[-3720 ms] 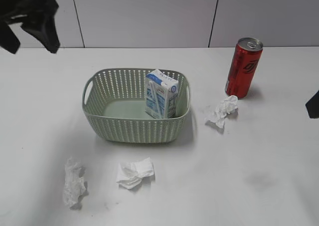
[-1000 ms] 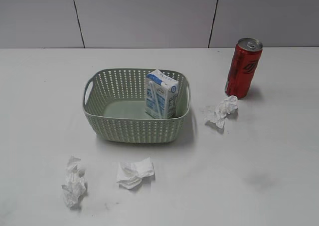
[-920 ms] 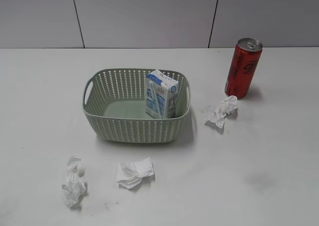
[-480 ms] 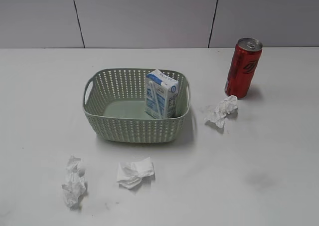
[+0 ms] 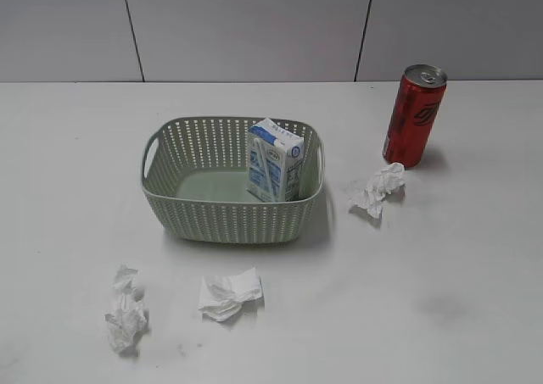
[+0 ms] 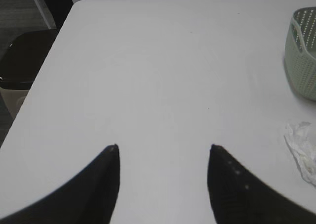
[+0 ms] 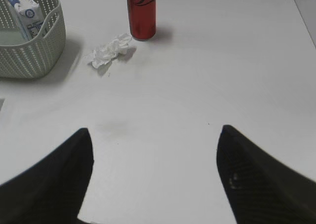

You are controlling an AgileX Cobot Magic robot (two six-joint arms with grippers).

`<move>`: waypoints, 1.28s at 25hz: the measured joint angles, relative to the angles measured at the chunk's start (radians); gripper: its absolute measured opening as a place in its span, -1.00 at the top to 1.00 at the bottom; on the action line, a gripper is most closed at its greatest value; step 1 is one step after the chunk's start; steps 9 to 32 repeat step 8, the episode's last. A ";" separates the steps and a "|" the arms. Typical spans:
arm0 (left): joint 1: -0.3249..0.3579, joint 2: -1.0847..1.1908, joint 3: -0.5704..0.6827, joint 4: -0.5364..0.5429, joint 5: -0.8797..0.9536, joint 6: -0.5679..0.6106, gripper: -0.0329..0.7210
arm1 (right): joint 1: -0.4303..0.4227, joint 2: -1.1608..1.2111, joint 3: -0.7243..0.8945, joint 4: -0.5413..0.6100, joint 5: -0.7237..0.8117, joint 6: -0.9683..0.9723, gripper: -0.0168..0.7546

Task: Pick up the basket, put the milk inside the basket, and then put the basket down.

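The pale green basket stands on the white table, left of centre. The white-and-blue milk carton stands upright inside it, at its right end. The basket's edge shows in the left wrist view, and basket and milk show in the right wrist view. Neither gripper appears in the exterior view. My left gripper is open and empty over bare table, left of the basket. My right gripper is open and empty over bare table, right of the basket.
A tall red soda can stands at the back right, with a crumpled tissue in front of it. Two more crumpled tissues lie in front of the basket. The table's left edge borders a dark bin.
The left arm, at the top left 3.7 s ago, and the dark shape at the right edge have left the exterior view. Basket and milk have not moved.
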 joint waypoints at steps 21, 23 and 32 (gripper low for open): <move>0.000 0.000 0.000 0.000 0.000 0.000 -0.20 | 0.000 0.000 0.000 0.000 0.000 0.000 -0.57; 0.000 0.000 0.000 0.000 0.000 0.000 -0.20 | 0.000 0.000 0.000 0.000 0.000 0.000 -0.57; 0.000 0.000 0.000 0.000 0.000 0.000 -0.20 | 0.000 0.000 0.000 0.000 0.000 0.000 -0.57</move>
